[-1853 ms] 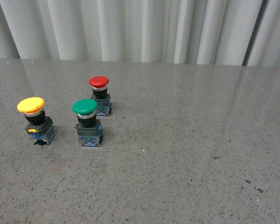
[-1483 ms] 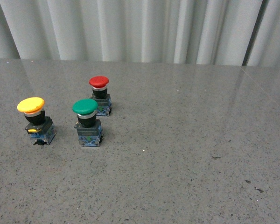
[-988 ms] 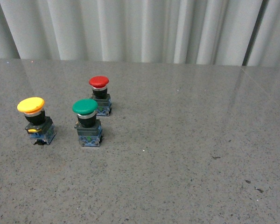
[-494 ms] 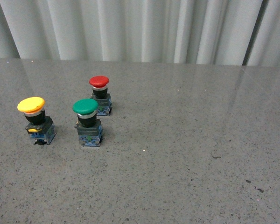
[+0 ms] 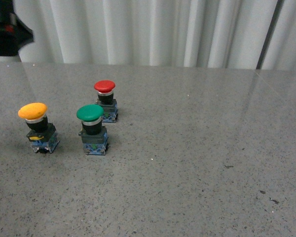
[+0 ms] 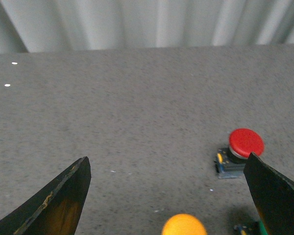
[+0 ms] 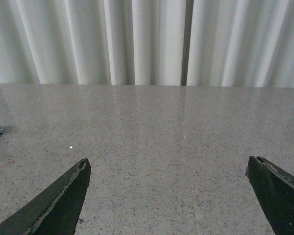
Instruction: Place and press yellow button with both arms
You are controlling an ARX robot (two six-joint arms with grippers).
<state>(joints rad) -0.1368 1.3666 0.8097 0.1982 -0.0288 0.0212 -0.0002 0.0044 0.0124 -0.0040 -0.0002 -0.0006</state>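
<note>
Now, out front, the yellow button (image 5: 34, 123) stands upright at the left of the counter (image 5: 197, 163), with the green button (image 5: 92, 129) just beside it and the red button (image 5: 105, 99) behind. Left wrist: the left tool (image 6: 167, 159) gapes wide, gripping nothing, the yellow cap showing between its fingers, untouched. Right wrist: the right tool (image 7: 169, 160) is spread wide too, over grey counter.

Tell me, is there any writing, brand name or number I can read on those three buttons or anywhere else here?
No text can be read in any view.
The blue bases of the yellow button, green button and red button show speckled detail, too small and blurred to read.
The table and curtain show no writing.
</note>
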